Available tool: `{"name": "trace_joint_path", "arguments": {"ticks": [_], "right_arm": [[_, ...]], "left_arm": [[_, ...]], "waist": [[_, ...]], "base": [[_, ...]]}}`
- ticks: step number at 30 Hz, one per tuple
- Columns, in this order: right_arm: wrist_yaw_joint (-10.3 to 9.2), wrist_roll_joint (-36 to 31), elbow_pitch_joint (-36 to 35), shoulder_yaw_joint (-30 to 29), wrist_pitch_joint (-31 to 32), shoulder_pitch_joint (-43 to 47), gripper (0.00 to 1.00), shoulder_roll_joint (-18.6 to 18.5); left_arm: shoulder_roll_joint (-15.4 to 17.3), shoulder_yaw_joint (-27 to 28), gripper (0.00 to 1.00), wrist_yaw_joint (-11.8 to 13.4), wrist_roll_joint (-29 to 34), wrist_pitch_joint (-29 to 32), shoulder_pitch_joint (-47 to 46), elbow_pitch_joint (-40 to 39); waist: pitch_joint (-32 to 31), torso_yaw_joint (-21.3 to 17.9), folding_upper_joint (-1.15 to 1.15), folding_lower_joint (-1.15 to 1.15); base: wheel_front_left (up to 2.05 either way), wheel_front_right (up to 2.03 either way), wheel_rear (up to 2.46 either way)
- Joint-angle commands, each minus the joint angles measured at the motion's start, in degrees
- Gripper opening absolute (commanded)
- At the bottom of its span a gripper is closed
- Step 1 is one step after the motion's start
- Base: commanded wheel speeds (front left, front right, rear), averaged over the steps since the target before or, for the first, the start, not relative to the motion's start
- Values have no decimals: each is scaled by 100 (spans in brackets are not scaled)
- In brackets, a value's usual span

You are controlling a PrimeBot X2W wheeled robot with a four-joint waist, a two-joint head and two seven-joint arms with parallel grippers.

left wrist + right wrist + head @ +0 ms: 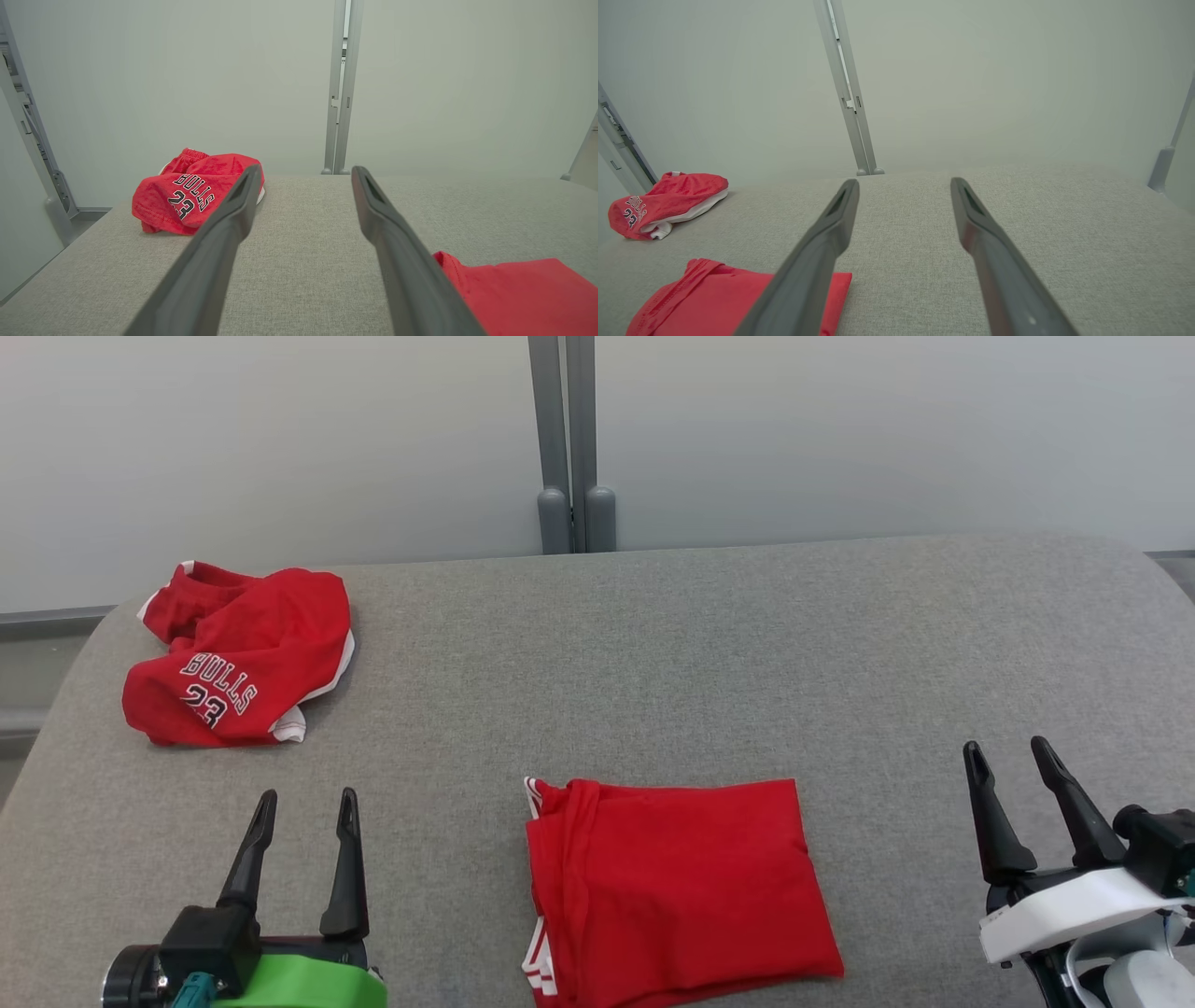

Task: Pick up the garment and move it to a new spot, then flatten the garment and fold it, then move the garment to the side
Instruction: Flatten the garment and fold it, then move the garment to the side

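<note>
Lying folded at 6 o'clock in head view: red garment [672, 887], flat rectangle on grey worktop [709, 653], white-trimmed stacked edges on its 9 o'clock side. Judged thin knit: light, limp, likely to unfold if lifted by one layer. Best pinch all layers at two corners, or along thick stacked edge. Crumpled Bulls 23 garment [238, 658] at 10 o'clock, well apart. At 7 o'clock left gripper [307, 797], at 4 o'clock right gripper [1006, 747]: jaws of both spread, empty, clear of cloth.

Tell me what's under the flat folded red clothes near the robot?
The folded red garment lies on the grey table. The cloth covers the spot beneath it, so anything there is hidden.
</note>
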Motion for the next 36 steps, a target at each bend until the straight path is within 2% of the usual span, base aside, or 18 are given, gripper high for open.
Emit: {"name": "trace_joint_path", "arguments": {"ticks": [1,7,13,19,27,36], "right_arm": [[3,30,15,30,-20,-5,100,0],[3,236,170,245,-21,-12,100,-53],[3,672,553,819,233,-237,100,-239],[3,1160,1175,1087,1114,-605,100,-308],[3,1785,2176,1341,2355,-1030,100,-152],[3,2192,2767,1383,2942,-1175,100,-75]], "left_arm": [[-39,48,100,-46,49,-15,79,17],[-124,107,100,-164,114,-15,33,187],[-196,97,100,-249,146,-15,-32,230],[-233,84,100,-306,201,-15,-24,229],[-250,0,100,-395,156,-15,-56,351],[-259,-22,100,-422,186,-15,-78,412]], "waist": [[0,-1,0,0],[0,32,0,0],[-17,229,0,0],[-29,601,0,0],[28,1160,0,0],[147,1492,0,0]], "base": [[0,0,0],[0,0,0],[0,0,0],[0,0,0],[0,0,0],[0,0,0]]}}
